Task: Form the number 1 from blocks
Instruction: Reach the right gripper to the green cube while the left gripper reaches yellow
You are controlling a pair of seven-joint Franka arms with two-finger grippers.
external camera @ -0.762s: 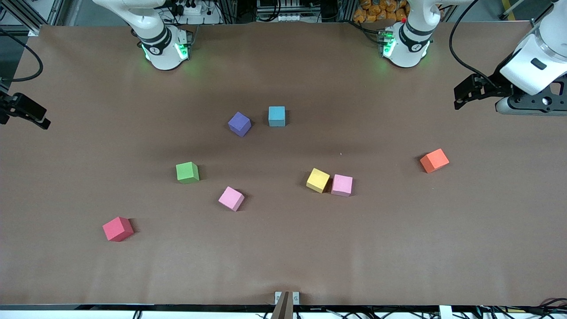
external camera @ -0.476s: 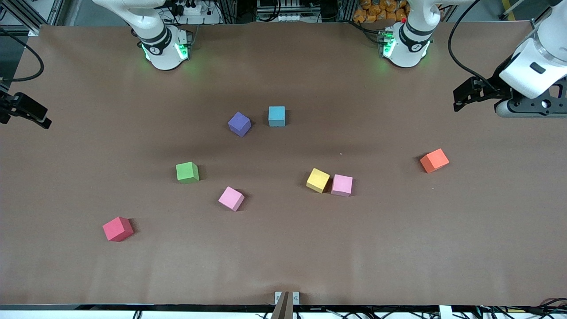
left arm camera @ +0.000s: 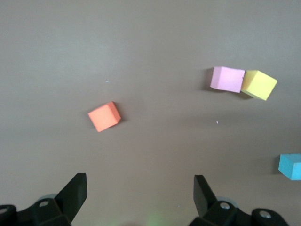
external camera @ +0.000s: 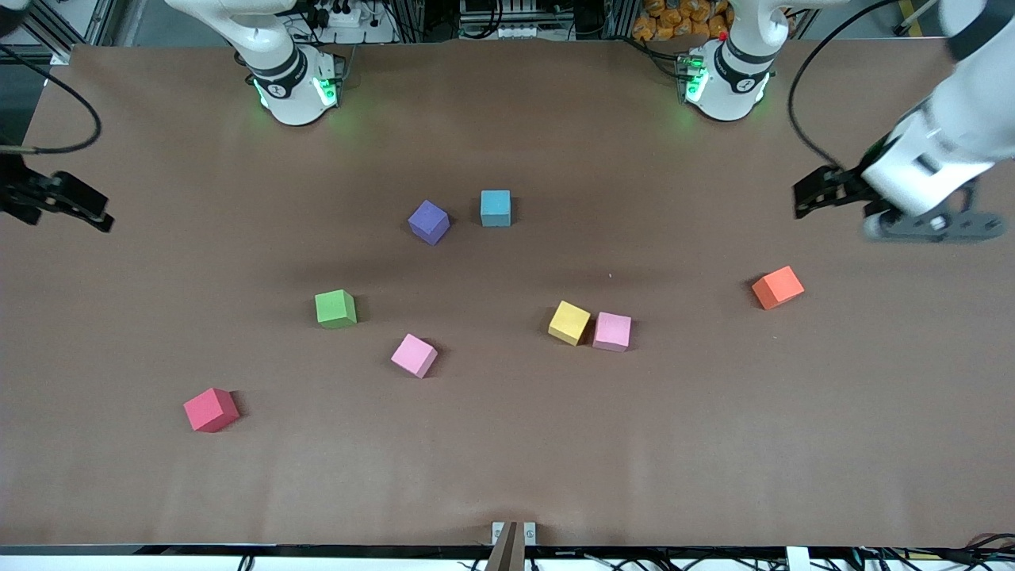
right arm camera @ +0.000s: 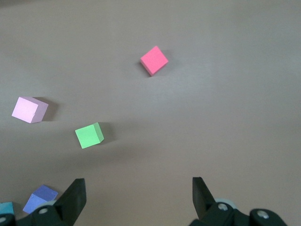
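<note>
Eight blocks lie on the brown table. The blue block (external camera: 496,208) sits closest to the robots' bases. The green block (external camera: 335,308) and one pink block (external camera: 414,355) lie toward the right arm's end. The yellow block (external camera: 569,322) touches the second pink block (external camera: 612,331). My left gripper (external camera: 810,196) hangs open and empty over the left arm's end; its wrist view shows its own gripper (left arm camera: 140,195), the pink block (left arm camera: 227,78) and the yellow block (left arm camera: 258,84). My right gripper (external camera: 89,212) hangs open over the right arm's end, its own gripper (right arm camera: 138,195) well away from the green block (right arm camera: 89,135).
A purple cube (external camera: 429,221) lies beside the blue block. An orange cube (external camera: 777,287) sits under the left arm's reach, and a red cube (external camera: 211,409) lies toward the right arm's end, nearer the front camera. The two arm bases (external camera: 295,87) stand along the table's back edge.
The left arm has swung inward toward the table's middle, over the orange cube's area. The right gripper has also shifted slightly inward. No block has moved.
</note>
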